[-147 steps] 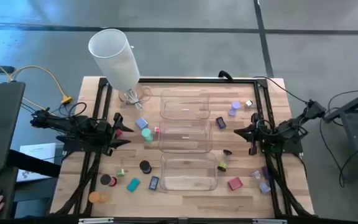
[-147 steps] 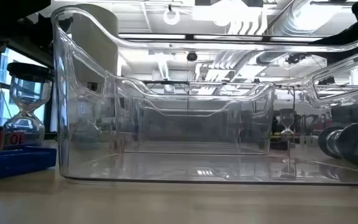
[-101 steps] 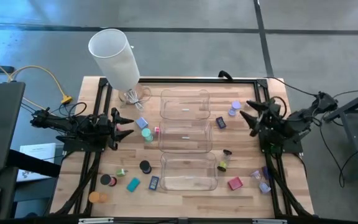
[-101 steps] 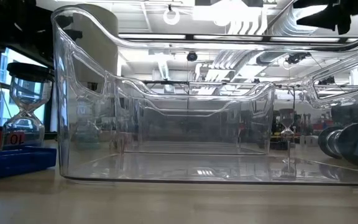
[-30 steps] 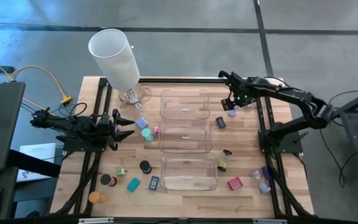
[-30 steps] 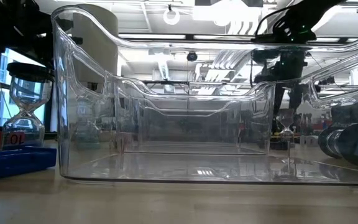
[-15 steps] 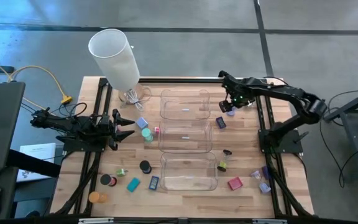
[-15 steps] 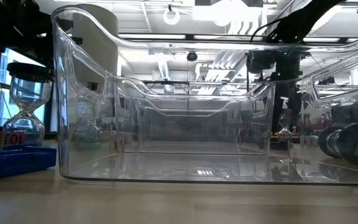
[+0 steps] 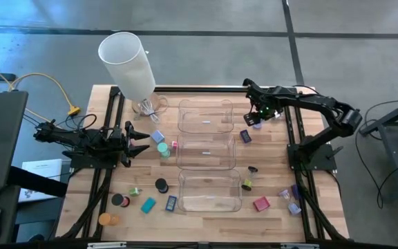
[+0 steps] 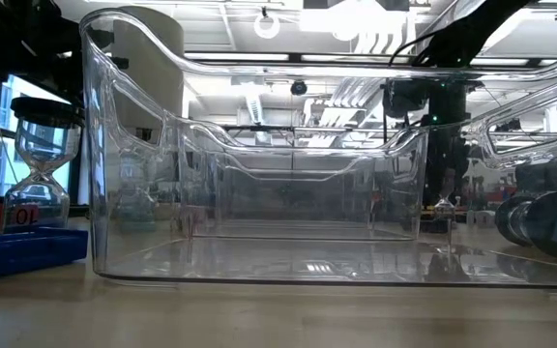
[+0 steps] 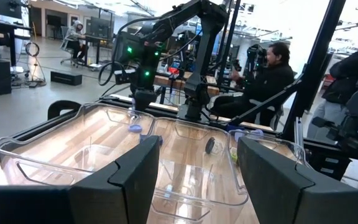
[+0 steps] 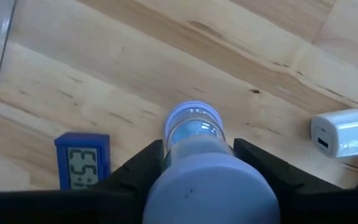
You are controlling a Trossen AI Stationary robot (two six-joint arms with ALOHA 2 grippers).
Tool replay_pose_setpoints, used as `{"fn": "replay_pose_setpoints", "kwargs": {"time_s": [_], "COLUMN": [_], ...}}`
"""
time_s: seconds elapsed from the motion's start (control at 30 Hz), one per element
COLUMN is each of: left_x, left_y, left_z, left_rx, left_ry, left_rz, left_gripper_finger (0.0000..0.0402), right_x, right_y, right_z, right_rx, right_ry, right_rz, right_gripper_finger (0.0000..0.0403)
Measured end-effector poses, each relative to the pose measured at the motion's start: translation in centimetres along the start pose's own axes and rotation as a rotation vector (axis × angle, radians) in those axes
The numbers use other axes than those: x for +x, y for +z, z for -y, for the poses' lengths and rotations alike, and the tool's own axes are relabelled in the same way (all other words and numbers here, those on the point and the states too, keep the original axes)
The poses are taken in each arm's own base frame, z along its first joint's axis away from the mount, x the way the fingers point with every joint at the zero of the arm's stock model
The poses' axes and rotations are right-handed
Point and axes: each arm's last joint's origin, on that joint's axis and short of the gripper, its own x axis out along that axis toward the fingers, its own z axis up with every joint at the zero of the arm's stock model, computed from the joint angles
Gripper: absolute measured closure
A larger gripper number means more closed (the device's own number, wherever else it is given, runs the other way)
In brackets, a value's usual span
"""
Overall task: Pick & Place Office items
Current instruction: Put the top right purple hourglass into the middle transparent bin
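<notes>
- Reaching from its parked spot, the right gripper point(image 9: 256, 117) now sits over the lilac cylinder point(image 12: 192, 127) by the far tray point(image 9: 205, 115), fingers closing on both sides of it.
- Left gripper point(image 9: 138, 139) waits, half open.
- Risk, I judge: the round cylinder could roll or tip if pinched off-centre.
- All three trays look empty; other items lie scattered on the table point(image 9: 206, 216).

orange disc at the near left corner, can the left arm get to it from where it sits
Probably yes. The orange disc lies in the open on the left arm's own side; the left claw waits open beside the trays, a dark-capped item between it and the disc.
</notes>
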Motion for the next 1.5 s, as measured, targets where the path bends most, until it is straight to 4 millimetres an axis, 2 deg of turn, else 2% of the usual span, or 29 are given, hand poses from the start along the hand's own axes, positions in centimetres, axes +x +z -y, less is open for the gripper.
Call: {"fn": "replay_pose_setpoints", "kwargs": {"time_s": [0.17, 0.27, 0.37, 0.5, 0.73, 0.83, 0.9, 1.0, 1.13, 1.37, 1.5], "left_x": [0.0, 0.0, 0.0, 0.0, 0.0, 0.0, 0.0, 0.0, 0.0, 0.0, 0.0], "left_y": [0.0, 0.0, 0.0, 0.0, -0.1, -0.1, -0.1, -0.1, -0.1, 0.0, 0.0], "left_z": [0.0, 0.0, 0.0, 0.0, 0.0, 0.0, 0.0, 0.0, 0.0, 0.0, 0.0], "left_rx": [0.000, 0.000, 0.000, 0.001, 0.004, 0.004, 0.004, 0.003, 0.003, -0.022, -0.023], "left_ry": [0.000, 0.000, 0.000, 0.000, 0.001, 0.001, 0.001, 0.001, 0.001, 0.001, 0.000], "left_rz": [0.000, 0.000, 0.000, 0.000, -0.006, -0.006, -0.006, -0.006, -0.006, -0.005, -0.005], "left_gripper_finger": [0.0189, 0.0189, 0.0189, 0.0189, 0.0189, 0.0189, 0.0189, 0.0189, 0.0189, 0.0189, 0.0189], "right_x": [-0.4, -1.8, -4.0, -8.0, -15.0, -17.2, -18.0, -18.3, -17.6, -14.8, -12.7], "right_y": [-0.4, -0.3, -0.3, -0.4, -1.8, -2.8, -3.5, -4.4, -4.9, -4.3, -3.7], "right_z": [-0.1, -0.5, -1.5, -3.9, -8.3, -9.8, -11.1, -13.1, -16.6, -22.4, -24.3], "right_rx": [-0.039, -0.077, -0.112, -0.172, -0.314, -0.377, -0.420, -0.484, -0.603, -0.803, -0.862], "right_ry": [-0.090, -0.139, -0.153, -0.125, 0.054, 0.124, 0.173, 0.262, 0.354, 0.348, 0.323], "right_rz": [-0.001, -0.011, -0.024, 0.009, 0.127, 0.193, 0.231, 0.266, 0.269, 0.213, 0.157], "right_gripper_finger": [0.0231, 0.0231, 0.0231, 0.0231, 0.0231, 0.0231, 0.0231, 0.0231, 0.0231, 0.0231, 0.0231]}}
